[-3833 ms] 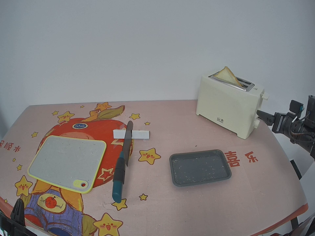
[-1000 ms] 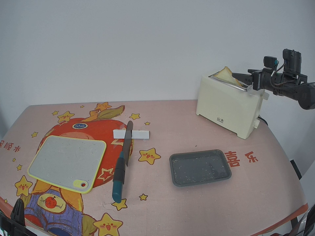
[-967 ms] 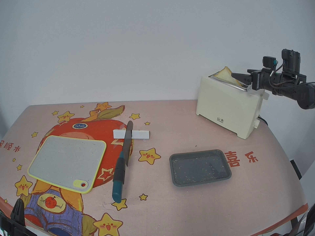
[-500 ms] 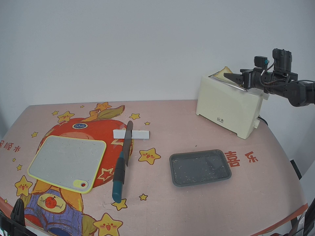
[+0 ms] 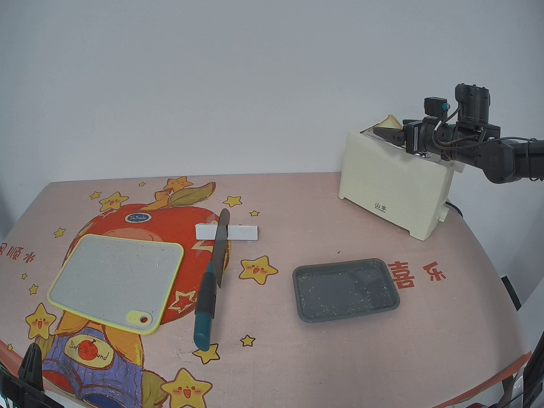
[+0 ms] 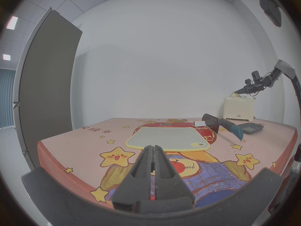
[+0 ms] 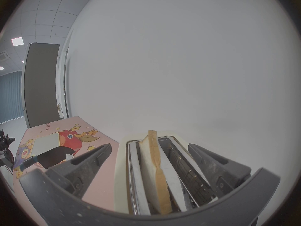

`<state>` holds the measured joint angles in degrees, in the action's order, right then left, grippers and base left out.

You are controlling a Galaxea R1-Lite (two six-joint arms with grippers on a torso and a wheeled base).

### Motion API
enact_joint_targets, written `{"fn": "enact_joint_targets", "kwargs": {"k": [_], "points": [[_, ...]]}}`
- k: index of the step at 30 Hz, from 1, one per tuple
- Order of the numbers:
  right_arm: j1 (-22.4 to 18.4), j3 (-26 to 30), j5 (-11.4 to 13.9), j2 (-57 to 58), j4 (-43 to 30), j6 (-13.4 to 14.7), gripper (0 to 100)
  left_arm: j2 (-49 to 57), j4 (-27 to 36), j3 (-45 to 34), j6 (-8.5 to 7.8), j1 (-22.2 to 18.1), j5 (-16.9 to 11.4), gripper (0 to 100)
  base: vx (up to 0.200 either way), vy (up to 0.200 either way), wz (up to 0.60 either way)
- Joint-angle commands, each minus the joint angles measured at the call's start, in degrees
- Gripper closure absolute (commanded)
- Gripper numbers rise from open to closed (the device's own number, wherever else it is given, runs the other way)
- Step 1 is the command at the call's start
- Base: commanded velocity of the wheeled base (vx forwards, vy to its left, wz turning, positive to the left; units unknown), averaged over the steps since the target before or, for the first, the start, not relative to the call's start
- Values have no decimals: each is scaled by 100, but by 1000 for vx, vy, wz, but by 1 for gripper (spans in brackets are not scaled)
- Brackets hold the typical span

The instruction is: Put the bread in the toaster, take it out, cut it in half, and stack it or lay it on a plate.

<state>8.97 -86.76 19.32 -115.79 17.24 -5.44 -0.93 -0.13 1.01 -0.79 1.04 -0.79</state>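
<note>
**Bread (image 7: 153, 173) waits in the toaster, jaws apart on either side**

On the cartoon-printed table (image 5: 317, 358), the cream toaster (image 5: 391, 191) stands at the far right. The cutting board (image 5: 116, 281) lies well apart from it at the near left. Between them lie the dark grey tray (image 5: 340, 263), which serves as the plate, and the teal-handled knife (image 5: 209, 290). The knife's blade is propped on a small white block (image 5: 241, 233).

The slice stands on edge in one slot, leaning, with its top corner above the rim. The right gripper (image 7: 150, 148) hovers over the toaster with its fingers spread wide, one on each side of the slice and touching neither face.

The step in hand looks like taking the bread out:
- Lower until the pads reach below the crust.
- Close gently, since soft bread will likely crush or tear.
- Lift along the line of the slot so the slice does not catch on the wire guides.

The left gripper (image 6: 153, 148) rests low by the near table edge, its fingers pressed together on nothing.
</note>
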Motion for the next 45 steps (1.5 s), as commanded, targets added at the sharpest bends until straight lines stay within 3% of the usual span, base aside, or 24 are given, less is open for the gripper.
{"fn": "enact_joint_targets", "kwargs": {"k": [1,23,24,45], "points": [[-27,36,1,-5,-10,-10,0,5,-4,-101,0,2,0,100,0,0,0],[-124,247,-7,3,8,-159,0,5,-4,-101,0,2,0,100,0,0,0],[-124,247,-7,3,8,-177,100,14,5,-101,0,2,0,100,0,0,0],[-115,186,-78,47,25,-186,100,5,-4,-101,0,-7,0,100,0,0,0]]}}
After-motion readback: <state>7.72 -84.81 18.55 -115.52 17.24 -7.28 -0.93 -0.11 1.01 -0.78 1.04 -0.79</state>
